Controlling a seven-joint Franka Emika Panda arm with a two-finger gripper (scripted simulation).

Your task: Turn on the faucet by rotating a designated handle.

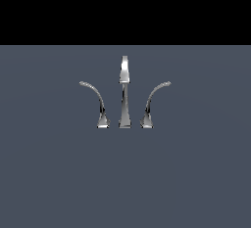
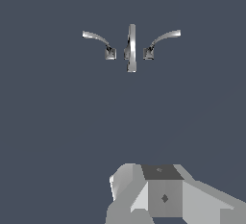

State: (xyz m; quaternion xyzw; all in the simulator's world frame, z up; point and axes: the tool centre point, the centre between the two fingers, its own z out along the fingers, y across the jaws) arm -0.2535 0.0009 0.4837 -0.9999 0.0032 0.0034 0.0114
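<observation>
Chrome faucet (image 1: 124, 95) with curved designated handle (image 1: 153, 102), well apart from the gripper (image 2: 163, 196), whose jaw state is indiscernible.

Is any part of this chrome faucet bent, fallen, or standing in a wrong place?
Nothing stands out. The faucet's central spout stands upright, and the left lever and the right lever mirror each other on their cone bases, all on the grey surface. No pincer touches them.

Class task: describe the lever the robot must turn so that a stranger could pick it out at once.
Find the chrome faucet on the grey floor. Its tall straight spout stands between two curved levers. The handle is on the exterior view's right, its tip arcing rightward; the other lever arcs left.
</observation>
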